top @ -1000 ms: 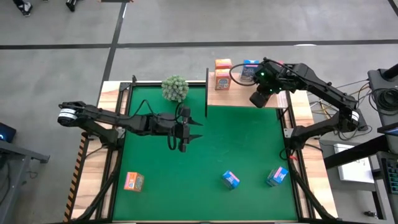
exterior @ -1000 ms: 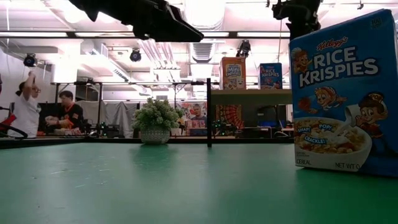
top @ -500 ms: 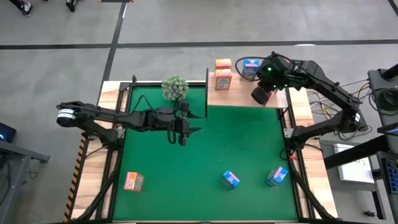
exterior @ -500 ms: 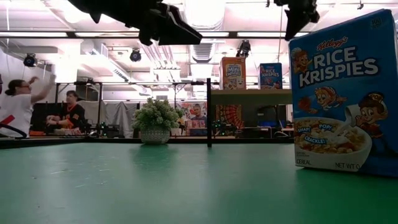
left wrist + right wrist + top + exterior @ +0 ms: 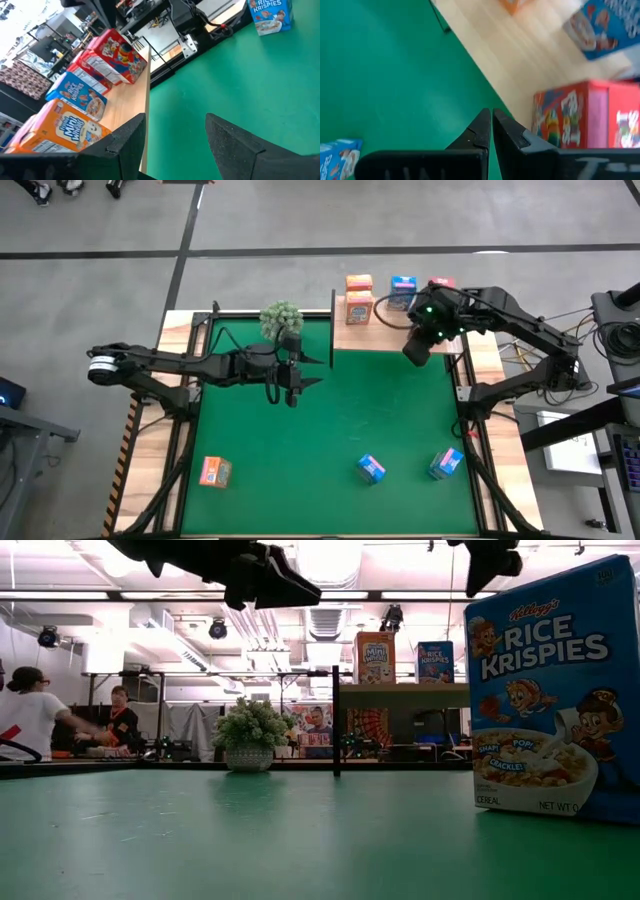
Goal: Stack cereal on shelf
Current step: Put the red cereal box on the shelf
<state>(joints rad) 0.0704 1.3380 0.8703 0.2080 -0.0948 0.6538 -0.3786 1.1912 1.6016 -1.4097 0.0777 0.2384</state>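
The shelf (image 5: 392, 335) is a light wooden board with black posts at the mat's far right. On it stand two orange boxes (image 5: 358, 307), a blue box (image 5: 403, 288) and two red boxes (image 5: 440, 285). An orange box (image 5: 214, 471) and two blue boxes (image 5: 371, 469) (image 5: 446, 463) rest on the green mat. My right gripper (image 5: 413, 352) is shut and empty over the shelf's near edge; its wrist view shows a red box (image 5: 580, 120) just beyond the tips (image 5: 491, 120). My left gripper (image 5: 293, 387) is open and empty above the mat's middle, facing the shelf (image 5: 172, 131).
A round green plant (image 5: 281, 320) stands at the mat's far edge, left of the shelf's black post (image 5: 332, 330). In the low view a blue box (image 5: 550, 690) stands close on the right. People sit in the room behind the table (image 5: 40, 720).
My right gripper has drawn back from over the shelf's boxes toward the table's near edge, uncovering a red box at the shelf's far right. My left gripper has gone toward the far edge, closer to the plant and the shelf post.
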